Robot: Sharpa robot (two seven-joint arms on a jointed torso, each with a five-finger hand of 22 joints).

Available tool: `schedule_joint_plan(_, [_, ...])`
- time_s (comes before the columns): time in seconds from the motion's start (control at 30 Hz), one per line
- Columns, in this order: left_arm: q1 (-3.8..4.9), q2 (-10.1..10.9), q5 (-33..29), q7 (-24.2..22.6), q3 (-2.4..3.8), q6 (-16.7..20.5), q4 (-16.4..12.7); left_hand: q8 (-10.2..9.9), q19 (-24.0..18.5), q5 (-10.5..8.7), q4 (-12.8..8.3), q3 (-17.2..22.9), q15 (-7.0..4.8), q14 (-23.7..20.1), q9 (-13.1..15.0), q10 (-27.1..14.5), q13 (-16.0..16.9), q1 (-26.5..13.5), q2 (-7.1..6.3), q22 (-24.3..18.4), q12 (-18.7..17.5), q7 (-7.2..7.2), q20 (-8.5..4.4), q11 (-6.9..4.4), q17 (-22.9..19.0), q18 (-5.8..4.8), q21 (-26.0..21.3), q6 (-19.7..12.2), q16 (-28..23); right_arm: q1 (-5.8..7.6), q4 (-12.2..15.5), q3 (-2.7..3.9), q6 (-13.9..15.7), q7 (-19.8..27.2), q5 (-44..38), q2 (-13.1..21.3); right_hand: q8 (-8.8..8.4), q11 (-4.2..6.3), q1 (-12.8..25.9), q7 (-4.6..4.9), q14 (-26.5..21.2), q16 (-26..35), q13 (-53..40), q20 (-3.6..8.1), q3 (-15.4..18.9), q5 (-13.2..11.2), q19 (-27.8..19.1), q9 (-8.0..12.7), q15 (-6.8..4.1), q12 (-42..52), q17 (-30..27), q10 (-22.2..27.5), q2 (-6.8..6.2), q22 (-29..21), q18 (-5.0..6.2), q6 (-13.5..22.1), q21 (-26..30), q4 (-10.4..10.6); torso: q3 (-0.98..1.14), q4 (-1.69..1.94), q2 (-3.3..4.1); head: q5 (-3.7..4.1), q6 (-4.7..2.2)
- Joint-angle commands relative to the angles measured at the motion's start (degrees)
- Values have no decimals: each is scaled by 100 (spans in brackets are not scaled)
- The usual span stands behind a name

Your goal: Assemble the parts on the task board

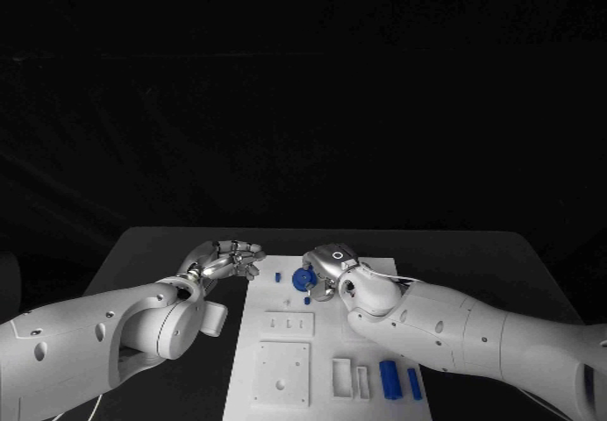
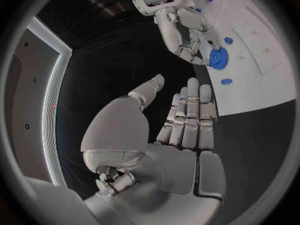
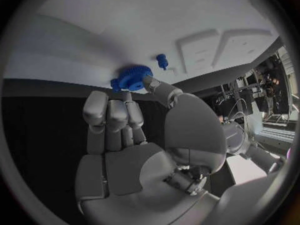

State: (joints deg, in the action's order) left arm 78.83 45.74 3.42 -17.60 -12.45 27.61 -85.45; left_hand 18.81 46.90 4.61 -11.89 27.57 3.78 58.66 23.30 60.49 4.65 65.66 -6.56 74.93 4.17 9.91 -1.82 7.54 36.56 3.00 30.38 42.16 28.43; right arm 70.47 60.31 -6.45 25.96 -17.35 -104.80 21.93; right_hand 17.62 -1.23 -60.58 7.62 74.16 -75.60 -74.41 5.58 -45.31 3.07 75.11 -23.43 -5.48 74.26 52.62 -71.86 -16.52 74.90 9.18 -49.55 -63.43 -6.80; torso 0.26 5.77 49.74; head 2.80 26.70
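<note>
The white task board lies in the middle of the black table. At its far end my right hand pinches a blue gear between thumb and fingers, right at the board's surface. The right wrist view shows the gear at the fingertips of that hand, with a small blue peg just beyond. My left hand hovers off the board's far left corner, fingers stretched out and holding nothing. In the left wrist view that hand faces the gear and the right hand.
Small blue pegs stand on the board beside the gear. Two blue cylinders lie at the near right corner, next to white slotted blocks. Square white plates occupy the board's near left.
</note>
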Motion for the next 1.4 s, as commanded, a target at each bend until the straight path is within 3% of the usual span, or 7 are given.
schedule_joint_plan(0.03, [6, -5, 18, -35, 6, -49, -13, -28, -23, -11, -1, 26, -11, 21, -8, -10, -8, -75, 2, 84, -22, 31, -22, 28, 5, 93, 28, 8, -18, -3, 2, -4, -68, 81, 100, 4, -50, -6, -38, 14, 4, 38, 17, 37, 10, 15, -6, 18, 50, -45, 9, 45, -30, 41, 582, 74, 23, -39, -1, -5, -1, -4, -5])
schedule_joint_plan(0.3, [6, -9, 18, -32, 6, -47, -9, -29, -23, -11, -2, 28, -11, 22, -9, -11, -8, -78, 1, 84, -23, 33, -21, 29, 6, 93, 29, 7, -18, -3, 39, -4, -92, 118, 229, 28, -134, 43, -51, -38, 15, 63, -4, 25, 16, 146, -4, 55, 6, -35, 34, 17, -16, 45, 582, 260, 29, -63, 1, -2, 0, -2, -6])
schedule_joint_plan(0.6, [6, -3, 18, -29, 6, -46, -3, -30, -22, -10, -12, 40, -12, 22, -10, -13, -10, -69, 10, 84, -24, 37, -23, 32, 7, 95, 31, 4, -18, -3, 30, -4, -373, 216, 566, 100, -98, 63, -15, -59, 27, 87, -26, 25, 1, 731, 8, 36, -15, -27, 74, -7, 58, 52, 582, 258, 26, -39, 4, -6, 2, 4, -9])
schedule_joint_plan(1.0, [6, 8, 18, -28, 6, -41, -9, -33, -22, -7, -14, 46, -12, 23, -12, -15, -11, -75, 16, 84, -25, 45, -22, 37, 9, 95, 32, 0, -18, -2, 69, -4, -382, 246, 713, 233, -36, 77, 23, -72, 34, 106, -67, 35, -9, 1373, 4, 4, -29, 0, 125, -39, 389, 67, 582, 222, 18, -108, 11, -14, -1, -9, -2])
schedule_joint_plan(1.2, [6, 23, 18, -31, 6, -38, -12, -33, -22, -4, -15, 50, -12, 23, -12, -15, -11, -75, 19, 84, -25, 47, -22, 38, 10, 95, 33, -1, -18, -1, 212, -3, -6, 270, 761, 382, -23, 70, 43, -64, 34, 113, -69, 36, -26, 1564, -4, -2, -23, -5, 146, -35, 498, 75, 582, 216, 11, -202, 10, -15, -2, -7, -15])
schedule_joint_plan(1.3, [6, 40, 18, -37, 6, -44, -15, -33, -22, -4, -16, 51, -12, 23, -12, -16, -11, -75, 19, 84, -25, 47, -22, 38, 10, 95, 33, -1, -18, 3, 355, 18, 382, 443, 1011, 535, -12, 61, 79, -54, 39, 117, -82, 44, -6, 1358, 15, -6, -16, 8, 158, -56, 439, 73, 582, 203, 4, -215, 12, -20, -2, -6, -16])
schedule_joint_plan(1.4, [6, 62, 18, -53, 6, -50, -9, -34, -23, -4, -17, 51, -11, 23, -12, -16, -12, -79, 16, 84, -25, 50, -22, 41, 10, 95, 34, -2, -18, 17, 564, 128, 640, 757, 1378, 745, -2, 46, 97, -37, 44, 122, -80, 58, 16, 1133, 33, -9, -2, 4, 168, -56, 314, 68, 582, 189, 2, -203, 12, -31, -8, -7, -31])
